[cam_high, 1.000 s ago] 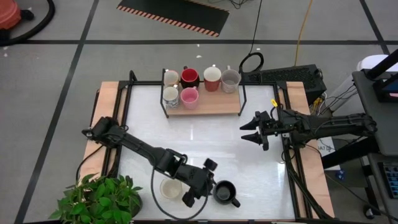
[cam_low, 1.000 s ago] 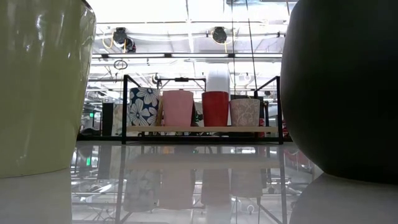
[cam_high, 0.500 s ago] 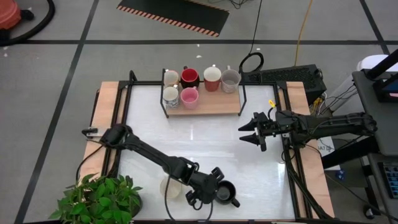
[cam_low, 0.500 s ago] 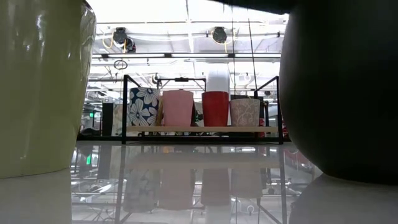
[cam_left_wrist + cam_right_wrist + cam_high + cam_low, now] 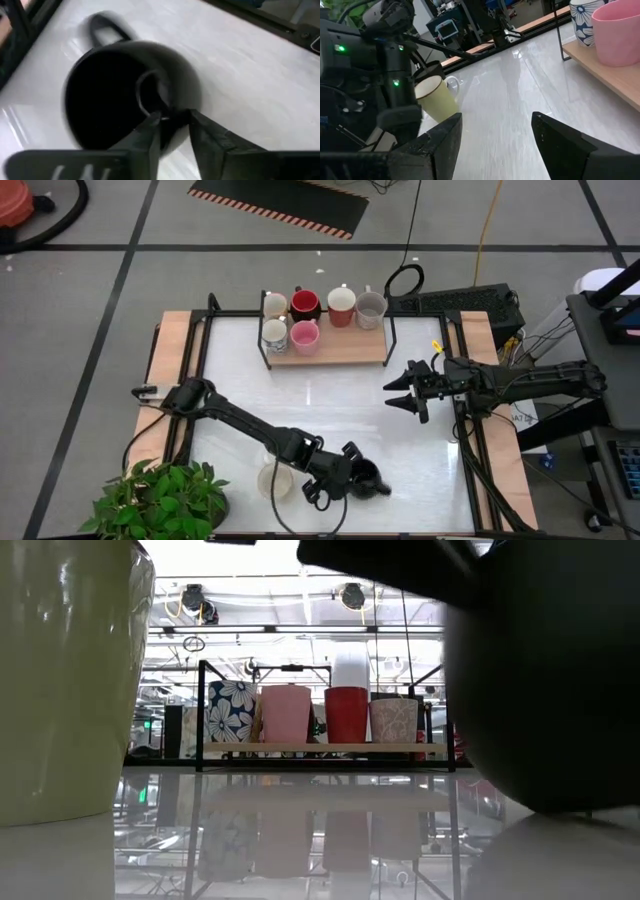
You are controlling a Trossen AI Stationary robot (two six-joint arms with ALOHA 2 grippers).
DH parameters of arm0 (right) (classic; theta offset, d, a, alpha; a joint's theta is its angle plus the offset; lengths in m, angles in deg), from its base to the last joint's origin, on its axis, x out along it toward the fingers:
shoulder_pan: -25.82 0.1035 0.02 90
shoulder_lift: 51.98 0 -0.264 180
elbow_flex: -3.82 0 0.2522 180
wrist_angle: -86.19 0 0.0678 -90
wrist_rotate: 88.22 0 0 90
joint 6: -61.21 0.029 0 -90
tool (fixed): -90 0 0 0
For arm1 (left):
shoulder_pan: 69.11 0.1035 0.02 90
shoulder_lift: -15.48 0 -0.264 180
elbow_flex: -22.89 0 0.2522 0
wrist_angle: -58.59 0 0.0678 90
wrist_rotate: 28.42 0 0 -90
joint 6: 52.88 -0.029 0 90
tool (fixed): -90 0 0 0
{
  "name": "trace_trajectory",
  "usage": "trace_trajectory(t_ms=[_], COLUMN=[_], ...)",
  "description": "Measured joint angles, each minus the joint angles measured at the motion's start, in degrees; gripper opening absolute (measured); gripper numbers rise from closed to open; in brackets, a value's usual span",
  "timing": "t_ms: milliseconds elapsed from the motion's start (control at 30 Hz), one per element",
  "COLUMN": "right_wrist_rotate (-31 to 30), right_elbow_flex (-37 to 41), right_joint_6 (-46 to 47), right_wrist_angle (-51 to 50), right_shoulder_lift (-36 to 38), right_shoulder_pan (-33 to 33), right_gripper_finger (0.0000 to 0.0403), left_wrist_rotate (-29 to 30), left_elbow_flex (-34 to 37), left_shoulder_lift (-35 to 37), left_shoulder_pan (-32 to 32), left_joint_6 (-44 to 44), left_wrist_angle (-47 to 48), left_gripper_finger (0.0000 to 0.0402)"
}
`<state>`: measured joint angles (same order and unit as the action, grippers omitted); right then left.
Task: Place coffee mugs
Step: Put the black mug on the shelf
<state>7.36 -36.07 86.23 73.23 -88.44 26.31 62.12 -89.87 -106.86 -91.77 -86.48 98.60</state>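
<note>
The black mug [image 5: 370, 478] sits near the table's near edge, and it fills the right of the low view [image 5: 550, 680]. My left gripper [image 5: 350, 476] is shut on its rim. The cream mug [image 5: 272, 480] stands on its base just left of it. Six more mugs stand on the wooden rack [image 5: 340, 350] at the far side: cream [image 5: 275, 304], red-and-black [image 5: 305, 303], reddish [image 5: 341, 304], grey [image 5: 371, 307], flowered [image 5: 274, 333] and pink [image 5: 304, 334]. My right gripper [image 5: 400, 393] hangs open over the table's right middle. My left gripper [image 5: 172, 125] pinches the black mug's rim [image 5: 172, 111] on the side away from the handle [image 5: 107, 25]. One finger [image 5: 150, 132] is inside the mug and the other [image 5: 200, 135] is outside its wall. The fingers slant down from the table's left. In the low view the mug's base shows slightly off the table.
A green potted plant [image 5: 160, 500] stands at the near left corner. Black frame rails [image 5: 470, 460] run along the table's sides. The white tabletop [image 5: 320, 400] between the rack and the near mugs is bare. Cables and equipment [image 5: 470, 300] lie beyond the far right corner.
My left gripper has moved toward the table's right, from beside the cream mug onto the black mug's rim. The black mug has shifted a little toward the far edge, and in the low view its base has risen. The right arm has barely moved.
</note>
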Motion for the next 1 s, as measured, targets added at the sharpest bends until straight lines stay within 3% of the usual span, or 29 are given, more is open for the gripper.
trace_trajectory(t_ms=[167, 400, 633, 767, 1000], right_wrist_rotate=[0.0, 0.1, 0.0, -1.2, -1.2], right_elbow_flex=[0.0, 0.0, 0.0, 0.0, 0.0], right_joint_6=[0.8, 0.9, 0.7, 0.6, 0.4], right_wrist_angle=[0.2, 0.2, -0.2, -0.5, -0.2], right_shoulder_lift=[0.0, 0.0, 0.0, 0.0, -0.2], right_shoulder_pan=[0.0, 0.0, 0.0, 0.0, 0.0], right_gripper_finger=[0.0231, 0.0231, 0.0231, 0.0231, 0.0231], left_wrist_rotate=[1.6, 8.9, 25.4, 26.7, 23.5], left_elbow_flex=[0.2, 0.2, 0.1, -0.9, -1.0], left_shoulder_lift=[-0.5, -0.6, 1.8, 3.5, 5.3], left_shoulder_pan=[1.2, 0.8, 0.8, 2.4, 4.4], left_joint_6=[4.0, 11.1, 18.0, 23.1, 31.1], left_wrist_angle=[-0.2, -1.6, 4.9, 12.1, 18.6], left_gripper_finger=[0.0067, 0.0063, 0.0057, 0.0019, 0.0017])
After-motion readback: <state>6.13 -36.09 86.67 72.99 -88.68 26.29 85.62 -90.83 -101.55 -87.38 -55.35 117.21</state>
